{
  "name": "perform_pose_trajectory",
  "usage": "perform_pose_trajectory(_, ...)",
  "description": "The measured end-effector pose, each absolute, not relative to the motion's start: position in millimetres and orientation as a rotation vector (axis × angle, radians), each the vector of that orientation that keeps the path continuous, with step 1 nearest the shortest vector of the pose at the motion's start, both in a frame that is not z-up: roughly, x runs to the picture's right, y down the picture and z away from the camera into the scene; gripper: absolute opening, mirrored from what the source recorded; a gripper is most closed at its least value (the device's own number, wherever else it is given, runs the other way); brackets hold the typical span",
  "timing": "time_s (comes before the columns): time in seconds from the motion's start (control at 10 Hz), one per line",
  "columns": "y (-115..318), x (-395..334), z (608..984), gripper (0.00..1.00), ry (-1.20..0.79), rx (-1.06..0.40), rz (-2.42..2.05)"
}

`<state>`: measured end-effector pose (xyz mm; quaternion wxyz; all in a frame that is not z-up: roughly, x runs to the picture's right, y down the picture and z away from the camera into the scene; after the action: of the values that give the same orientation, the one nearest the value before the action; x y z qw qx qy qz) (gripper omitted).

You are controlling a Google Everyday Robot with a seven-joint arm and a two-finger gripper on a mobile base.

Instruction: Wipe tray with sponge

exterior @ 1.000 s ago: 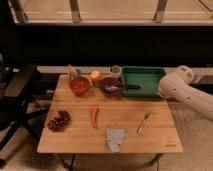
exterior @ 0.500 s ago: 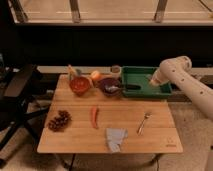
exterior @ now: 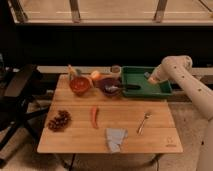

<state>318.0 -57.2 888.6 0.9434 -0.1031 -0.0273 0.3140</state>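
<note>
Your gripper sits low over the right end of the green tray, which lies at the back right of the wooden table. The sponge, a small pale block, shows right at the gripper's tip inside the tray, but you cannot tell whether the gripper is clamped on it or open. Just left of the tray stands a dark bowl. A folded cloth lies near the front edge, well apart from the tray.
</note>
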Motion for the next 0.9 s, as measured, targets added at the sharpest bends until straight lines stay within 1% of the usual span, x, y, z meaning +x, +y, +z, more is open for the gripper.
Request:
perform_pose_trajectory(0.2,-54,321,905,0.0,-0.054,-0.235,0.634)
perform_pose_trajectory(0.4,-58,319,930,0.0,-0.051,-0.253,0.612)
perform_pose_trajectory(0.6,-60,321,940,0.0,-0.039,-0.257,0.592)
perform_pose_trajectory(0.9,-51,324,964,0.0,-0.011,-0.301,0.567)
